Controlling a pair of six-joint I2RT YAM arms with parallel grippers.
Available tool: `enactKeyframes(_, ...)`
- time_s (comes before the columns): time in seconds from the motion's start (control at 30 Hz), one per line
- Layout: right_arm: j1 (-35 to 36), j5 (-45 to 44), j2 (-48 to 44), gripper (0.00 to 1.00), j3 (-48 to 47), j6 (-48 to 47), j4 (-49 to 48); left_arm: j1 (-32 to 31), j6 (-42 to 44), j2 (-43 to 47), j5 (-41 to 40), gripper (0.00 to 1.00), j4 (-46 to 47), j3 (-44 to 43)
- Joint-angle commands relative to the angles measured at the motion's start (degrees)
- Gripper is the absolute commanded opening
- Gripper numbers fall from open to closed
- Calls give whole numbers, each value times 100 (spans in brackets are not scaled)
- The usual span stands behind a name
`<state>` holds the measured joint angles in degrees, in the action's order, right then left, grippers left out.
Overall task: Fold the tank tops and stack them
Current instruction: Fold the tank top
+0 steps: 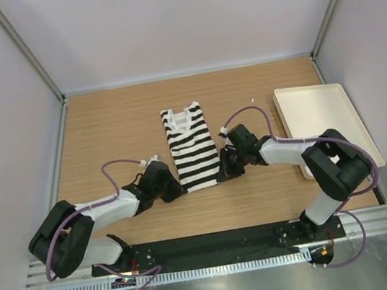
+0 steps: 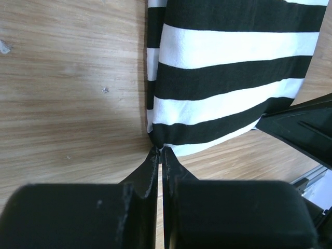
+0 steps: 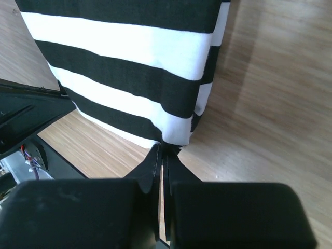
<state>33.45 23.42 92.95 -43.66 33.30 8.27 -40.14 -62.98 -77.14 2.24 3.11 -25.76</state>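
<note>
Your left end effector (image 2: 160,153) and right end effector (image 3: 165,151) each pinch a 6 o'clock hem corner of the tank top (image 1: 192,145).

the top external view looks down from above and behind the bases, well back, taking in the whole desk (image 1: 118,127), the left arm (image 1: 108,210), the right arm (image 1: 289,149) and the white tray (image 1: 321,122) at the right. the left wrist view looks forward along the left gripper (image 2: 160,151), very close to the near left corner of the tank top (image 2: 228,67). the right wrist view looks along the right gripper (image 3: 165,151), just as close to the near right corner. both wrist views share the near hem, and each shows the other gripper at its edge.
</note>
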Motion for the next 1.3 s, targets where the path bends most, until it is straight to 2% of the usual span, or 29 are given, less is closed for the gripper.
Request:
enactKeyframes(0.0, 82, -196, -583, 1, 58, 27, 262, -99, 259, 260, 49, 0, -653, -166)
enactKeyframes(0.13, 310, -443, -1243, 1, 279, 62, 849, -476, 383, 779, -171, 0, -1610, -579)
enactKeyframes(0.17, 372, -496, -1505, 1, 357, 89, 947, -703, 374, 963, -458, 0, -1960, -649)
enactKeyframes(0.27, 627, -602, -2093, 1, 481, 229, 1246, -1152, 208, 1245, -619, 0, -2489, -869)
enactKeyframes(0.4, 777, -725, -2867, 1, 429, 449, 1712, -1479, -144, 1894, -655, 0, -2754, -887)
enactKeyframes(0.57, 794, -926, -3388, 1, 34, 406, 2555, -1822, -460, 2405, -743, 0, -3017, -992)
enactKeyframes(0.7, 794, -1146, -3529, 1, -300, 397, 2943, -1901, -426, 2467, -734, 0, -3308, -1430)
enactKeyframes(0.9, 794, -1314, -3494, 1, -670, 256, 3207, -1901, -662, 2520, -690, 0, -3519, -1643)
enactKeyframes(1.03, 794, -753, -3318, 1, -460, 115, 2691, -1971, -838, 2573, -725, 0, -3397, -1415)
enactKeyframes(1.17, 786, -549, -3003, 1, -485, 98, 2258, -2094, -944, 2573, -769, 0, -3028, -1090)
enactKeyframes(1.23, 794, -462, -2730, 1, -573, 80, 2153, -2225, -953, 2538, -804, 3, -2844, -958)
enactKeyframes(1.27, 829, -383, -2651, 1, -643, 80, 2152, -2296, -935, 2529, -830, 7, -2791, -905)
